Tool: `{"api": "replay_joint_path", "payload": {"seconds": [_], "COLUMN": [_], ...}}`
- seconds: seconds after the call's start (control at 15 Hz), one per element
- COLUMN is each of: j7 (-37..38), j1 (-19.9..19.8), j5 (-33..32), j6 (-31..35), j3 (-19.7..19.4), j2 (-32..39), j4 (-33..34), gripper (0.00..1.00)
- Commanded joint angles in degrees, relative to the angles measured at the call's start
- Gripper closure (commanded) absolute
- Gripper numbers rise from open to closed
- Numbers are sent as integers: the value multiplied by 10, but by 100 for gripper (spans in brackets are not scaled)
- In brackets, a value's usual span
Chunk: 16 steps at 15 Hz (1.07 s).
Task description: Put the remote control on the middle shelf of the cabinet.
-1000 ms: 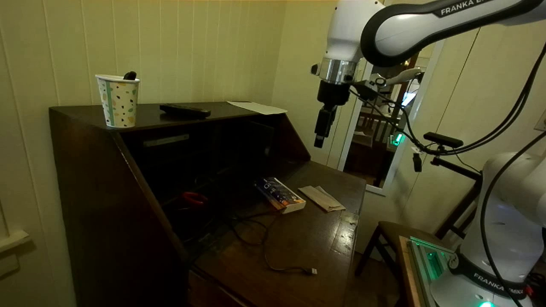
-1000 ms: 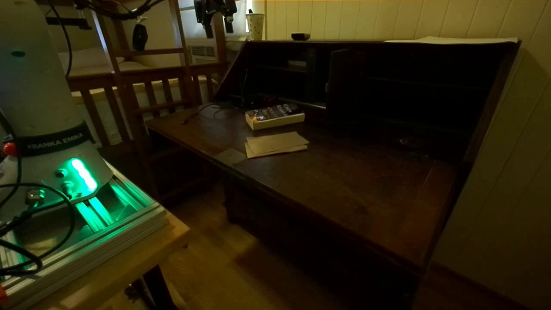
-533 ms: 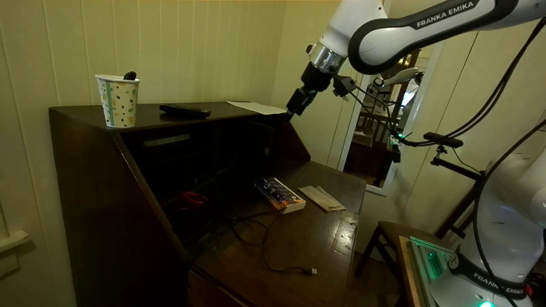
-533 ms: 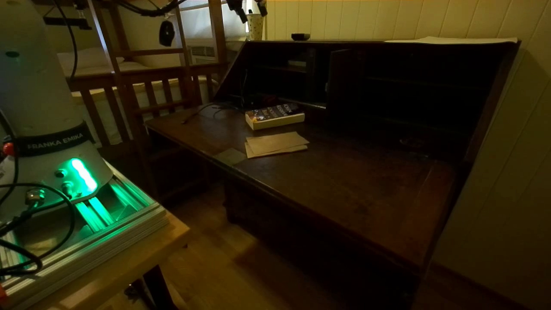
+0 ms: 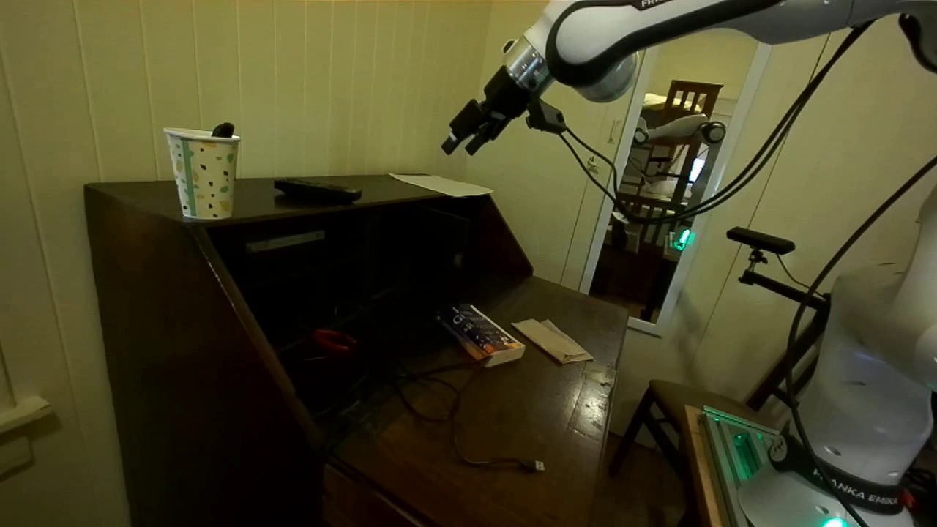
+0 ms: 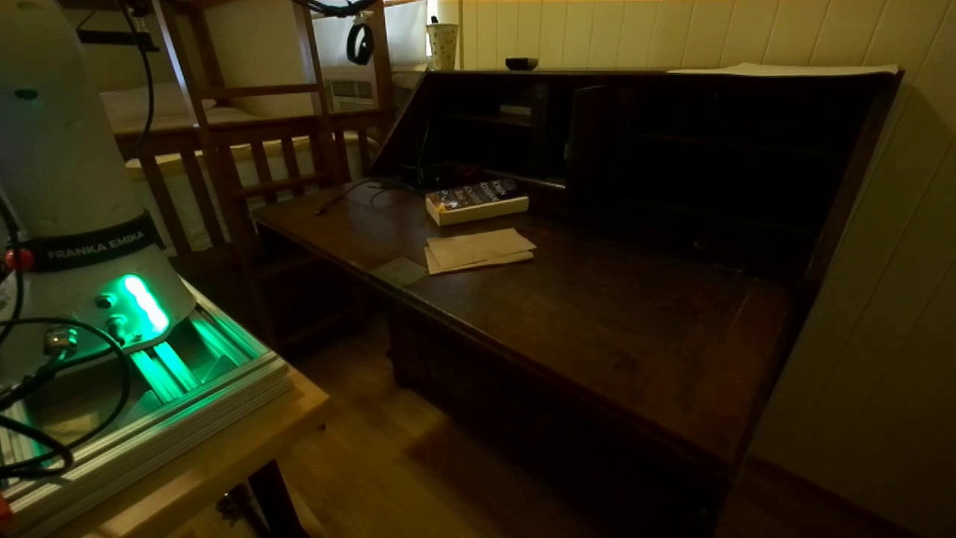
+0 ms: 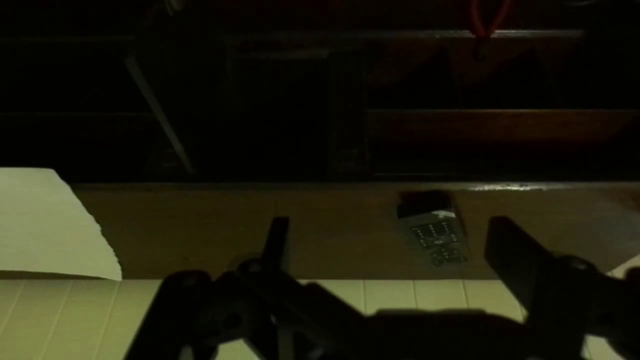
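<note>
Remote control (image 5: 318, 192); slim black bar

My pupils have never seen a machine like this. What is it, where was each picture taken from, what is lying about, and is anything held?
The machine is a white robot arm ending in a black two-fingered gripper. The two exterior views are filmed from outside it; the wrist view is filmed from its wrist. On top of a dark brown wooden cabinet lie a slim black remote control and a pale sheet of paper; a white patterned paper cup stands upright there. The flat brown desk surface below bears a thick, dark-covered paperback book, flat tan paper and a thin black cable. Nothing is held: the gripper is open.
</note>
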Motion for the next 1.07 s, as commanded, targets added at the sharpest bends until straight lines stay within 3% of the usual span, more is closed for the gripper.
{"api": "replay_joint_path", "payload": {"seconds": [0.0,0.47,0.73,0.93,1.0], "j7": [-5,-5,-174,-307,-342], "j1": [0,1,35,19,-8], "j5": [8,11,193,291,298], "j6": [-4,-5,16,-67,-109], "j3": [2,2,10,28,44], "j2": [11,26,98,172,189], "j4": [16,32,104,207,236], "gripper": [0,0,0,0,0]}}
